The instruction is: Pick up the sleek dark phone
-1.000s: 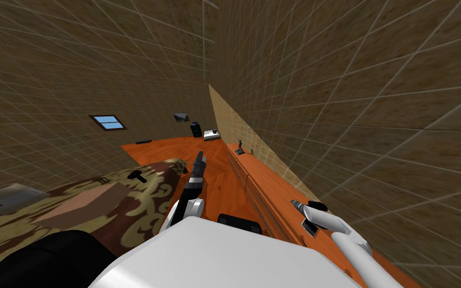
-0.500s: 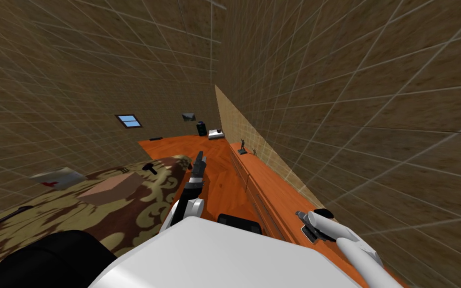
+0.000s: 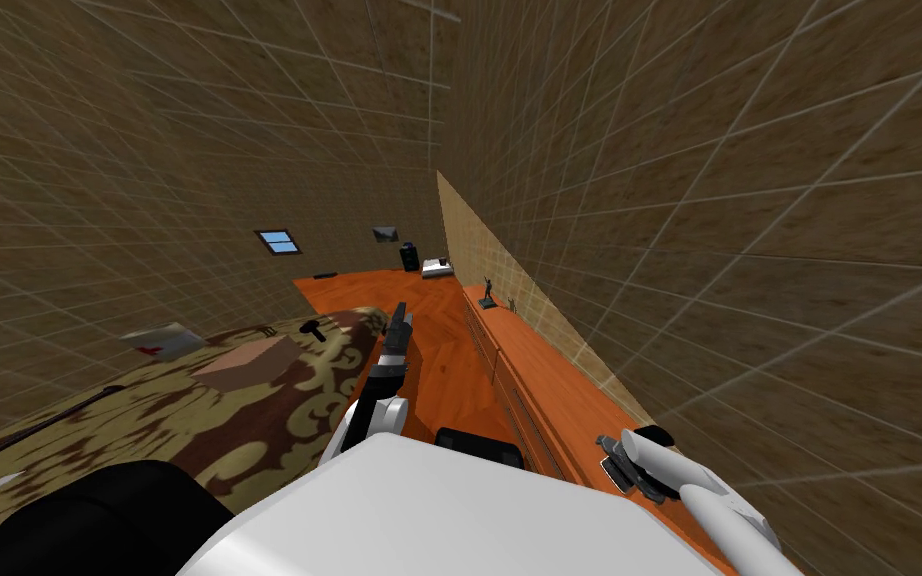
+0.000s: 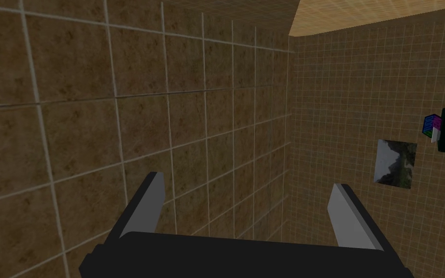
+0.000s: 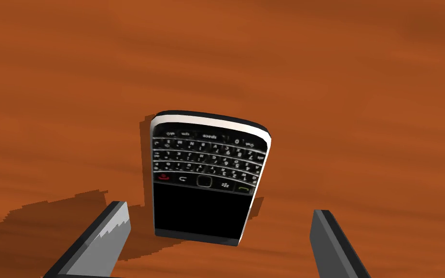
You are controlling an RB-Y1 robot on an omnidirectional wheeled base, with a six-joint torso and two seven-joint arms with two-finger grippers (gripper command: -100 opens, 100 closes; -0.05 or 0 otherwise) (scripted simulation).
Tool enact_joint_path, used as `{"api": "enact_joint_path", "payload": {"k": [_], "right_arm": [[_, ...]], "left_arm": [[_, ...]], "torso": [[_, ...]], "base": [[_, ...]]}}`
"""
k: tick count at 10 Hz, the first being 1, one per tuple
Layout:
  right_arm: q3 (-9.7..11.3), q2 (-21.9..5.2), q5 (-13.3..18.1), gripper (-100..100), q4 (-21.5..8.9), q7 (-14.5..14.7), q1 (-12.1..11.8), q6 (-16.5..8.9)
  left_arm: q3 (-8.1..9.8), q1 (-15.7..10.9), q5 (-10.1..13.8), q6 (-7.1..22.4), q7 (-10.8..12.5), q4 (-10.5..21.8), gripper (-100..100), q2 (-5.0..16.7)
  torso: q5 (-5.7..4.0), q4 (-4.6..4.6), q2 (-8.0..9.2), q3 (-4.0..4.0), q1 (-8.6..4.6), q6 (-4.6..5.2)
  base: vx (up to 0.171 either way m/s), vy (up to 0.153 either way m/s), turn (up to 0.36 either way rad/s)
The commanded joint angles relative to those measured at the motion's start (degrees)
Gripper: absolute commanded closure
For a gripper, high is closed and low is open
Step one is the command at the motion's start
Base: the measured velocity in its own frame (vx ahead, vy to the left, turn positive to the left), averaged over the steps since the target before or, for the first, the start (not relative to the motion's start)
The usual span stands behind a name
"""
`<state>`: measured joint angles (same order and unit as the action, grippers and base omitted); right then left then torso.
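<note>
1. Right claw [image 5: 219, 212] stood wide open, with nothing in its grip and its two fingers [image 5: 103, 241] well apart.
2. The phone [image 5: 207, 178] lay flat and face up on the orange wooden tabletop [image 5: 361, 96], just ahead of that claw.
3. The phone was black, with a pale band along its far edge. The keypad end pointed away from me and the blank screen end toward me.
4. Its near end sat in the gap between the fingers, closer to one than the other and touching neither.
5. A finger's shadow fell on the tabletop beside the phone. I could not tell whether the fingertips touched the wood.
6. In the head view my right arm [image 3: 699, 490] hung low over the near end of the tabletop, which was long and ran along a brown tiled wall [image 3: 729, 250], with drawer fronts on its side.
7. A small dark statuette [image 3: 489, 292] stood near the far end of the tabletop, well apart from the claw.
8. Left claw [image 4: 246, 182] was open too, and empty. The left arm [image 3: 394, 350] pointed straight ahead over the orange floor [image 3: 439, 345], between the bed and the tabletop.
9. The bed [image 3: 249, 440], under a brown-and-tan patterned cover, lay on my left with a brown box [image 3: 244, 362] on it.
</note>
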<state>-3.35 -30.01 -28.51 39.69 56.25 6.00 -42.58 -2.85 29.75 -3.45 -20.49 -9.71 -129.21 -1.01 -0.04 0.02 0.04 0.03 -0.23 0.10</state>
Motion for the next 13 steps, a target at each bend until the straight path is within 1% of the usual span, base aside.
{"api": "enact_joint_path", "payload": {"k": [1, 2, 3, 5, 6, 8, 9, 10, 13], "right_arm": [[0.0, 0.0, 0.0, -100, 0.0, 0.0, 0.0, 0.0], [0.0, 0.0, 0.0, 0, -0.1, 0.0, 0.0, -0.2], [0.4, 1.2, 1.5, -100, -1.8, -2.2, 0.8, 1.1], [0.6, 1.9, 2.5, -100, -3.0, -3.7, 1.3, 2.0], [0.9, 2.7, 3.4, -100, -4.1, -5.2, 1.7, 2.8], [1.1, 3.5, 4.4, -100, -5.3, -6.7, 2.2, 3.7], [1.0, 3.3, 4.2, -100, -4.9, -6.3, 2.1, 3.3], [1.0, 3.3, 4.2, 100, -5.1, -6.4, 2.2, 3.5], [1.0, 3.3, 4.2, 100, -5.1, -6.4, 2.1, 3.5]], "left_arm": [[0.0, 0.0, 0.0, 0.0, 0.0, 0.0, 0, 0.0], [0.0, 0.0, 0.0, 0.0, 0.0, 0.0, 0, 0.0], [0.0, 0.0, 0.0, 0.0, 0.0, 0.0, 0, 0.0], [0.0, 0.0, 0.0, 0.0, 0.0, 0.0, 0, 0.0], [0.0, 0.0, 0.0, 0.0, 0.0, 0.0, 0, 0.0], [0.0, 0.0, 0.0, 0.0, 0.0, 0.0, 0, 0.0], [0.0, 0.0, 0.0, 0.0, 0.0, 0.0, 0, 0.0], [0.0, 0.0, 0.0, 0.0, 0.0, 0.0, 0, 0.0], [0.0, 0.0, 0.0, 0.0, 0.0, 0.0, 0, 0.0]], "torso": [[0.0, 0.0, 0.0, 0.0, 0.0, 0.0], [0.02, -0.01, -0.03, -0.02, 0.09, 0.03], [0.04, -0.01, -0.07, -0.04, 0.17, 0.02], [-0.01, 0.01, 0.02, 0.01, -0.04, 0.01], [-0.02, 0.01, 0.03, 0.02, -0.08, 0.03], [-0.02, 0.01, 0.07, 0.04, -0.07, 0.02], [-0.01, 0.01, 0.04, 0.03, -0.02, 0.03], [0.02, 0.0, -0.03, -0.01, 0.09, 0.04], [0.01, -0.01, -0.14, -0.07, 0.2, -0.05]], "base": [[-0.014, -0.029, 0.033], [-0.002, -0.005, -0.006], [-0.035, -0.045, 0.144], [-0.037, -0.081, 0.103], [-0.041, -0.084, 0.104], [-0.045, -0.069, 0.086], [-0.014, -0.026, 0.013], [-0.005, -0.007, -0.014], [0.0, 0.0, 0.0]]}}
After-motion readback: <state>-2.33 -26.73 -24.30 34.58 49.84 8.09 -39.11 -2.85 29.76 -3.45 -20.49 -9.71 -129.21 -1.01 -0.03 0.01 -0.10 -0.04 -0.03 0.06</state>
